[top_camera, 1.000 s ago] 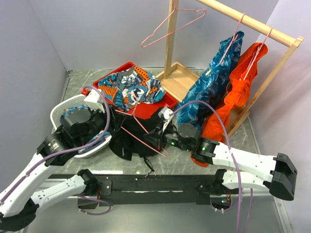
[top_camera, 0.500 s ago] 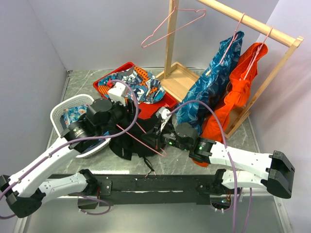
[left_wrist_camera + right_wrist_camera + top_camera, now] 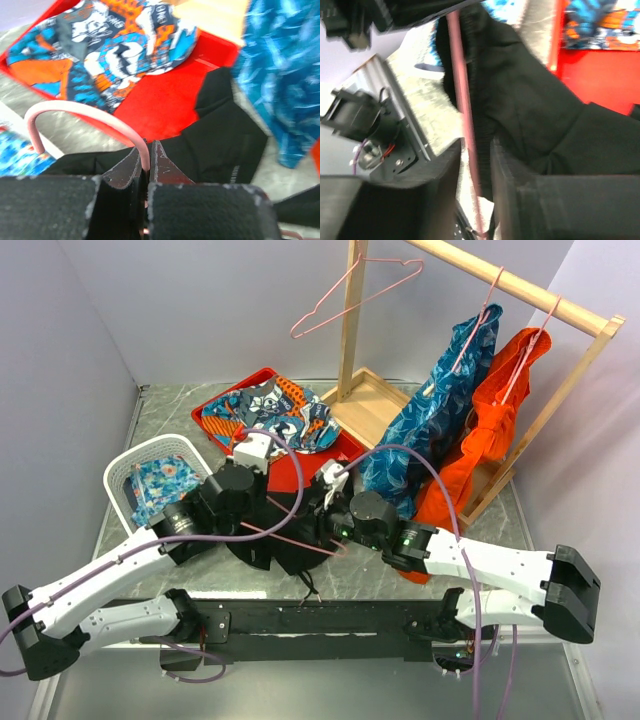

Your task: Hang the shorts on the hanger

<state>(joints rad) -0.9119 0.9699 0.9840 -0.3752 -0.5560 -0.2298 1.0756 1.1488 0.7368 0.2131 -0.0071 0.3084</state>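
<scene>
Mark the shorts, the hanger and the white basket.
shorts (image 3: 225,145), left wrist view, flat fabric panel.
hanger (image 3: 60,105), left wrist view, hook curve.
white basket (image 3: 135,453), top external view, far rim.

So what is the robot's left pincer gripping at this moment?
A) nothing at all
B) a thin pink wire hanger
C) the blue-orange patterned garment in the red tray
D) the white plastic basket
B: in the left wrist view the left pincer is closed on the hooked end of the thin pink wire hanger, just above the plain black soft-fabric shorts.
</scene>
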